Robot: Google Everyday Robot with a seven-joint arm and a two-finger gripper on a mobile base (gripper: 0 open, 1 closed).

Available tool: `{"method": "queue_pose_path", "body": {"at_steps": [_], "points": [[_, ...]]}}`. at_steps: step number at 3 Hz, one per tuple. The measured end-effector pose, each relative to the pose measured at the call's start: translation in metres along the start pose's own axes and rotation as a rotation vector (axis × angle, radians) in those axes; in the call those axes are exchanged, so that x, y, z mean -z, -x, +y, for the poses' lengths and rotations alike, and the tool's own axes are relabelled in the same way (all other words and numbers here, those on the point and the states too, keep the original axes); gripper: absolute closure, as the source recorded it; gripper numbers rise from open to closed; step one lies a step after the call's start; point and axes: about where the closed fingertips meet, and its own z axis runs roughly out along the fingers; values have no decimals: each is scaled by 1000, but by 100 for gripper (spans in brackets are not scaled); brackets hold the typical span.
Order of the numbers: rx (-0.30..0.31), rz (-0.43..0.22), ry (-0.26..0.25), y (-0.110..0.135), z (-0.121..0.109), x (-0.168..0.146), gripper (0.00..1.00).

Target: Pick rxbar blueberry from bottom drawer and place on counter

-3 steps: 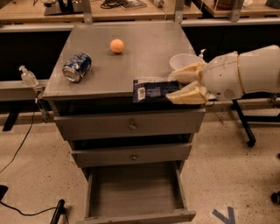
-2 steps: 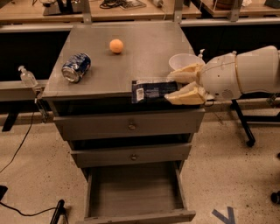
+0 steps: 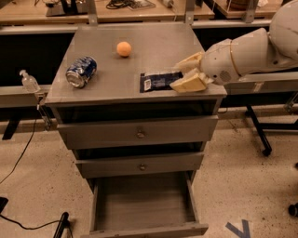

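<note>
The rxbar blueberry (image 3: 158, 81), a dark flat packet with white label patches, sits low over the front right part of the grey counter (image 3: 153, 42). My gripper (image 3: 185, 73) reaches in from the right, and its cream fingers (image 3: 190, 84) are closed on the packet's right end. I cannot tell whether the packet touches the counter. The bottom drawer (image 3: 144, 200) is pulled out below, and its floor is bare.
A blue soda can (image 3: 81, 71) lies on the counter's left side and an orange ball (image 3: 124, 49) sits near the back middle. Two shut drawer fronts with knobs (image 3: 139, 134) are above the open drawer. A small clear bottle (image 3: 29, 81) stands at the left. Wooden tabletops (image 3: 139, 11) are behind.
My gripper and the packet have moved from in front of the counter's front edge back to above the counter top. The can and the ball have not moved.
</note>
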Motion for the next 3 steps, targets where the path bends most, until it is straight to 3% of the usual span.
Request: {"method": "queue_pose_path", "body": {"at_steps": [1, 2, 3], "points": [[-17, 8, 5, 6, -26, -18, 100], [-44, 3, 31, 17, -48, -56, 100], [-69, 25, 49, 16, -57, -81, 100]]}}
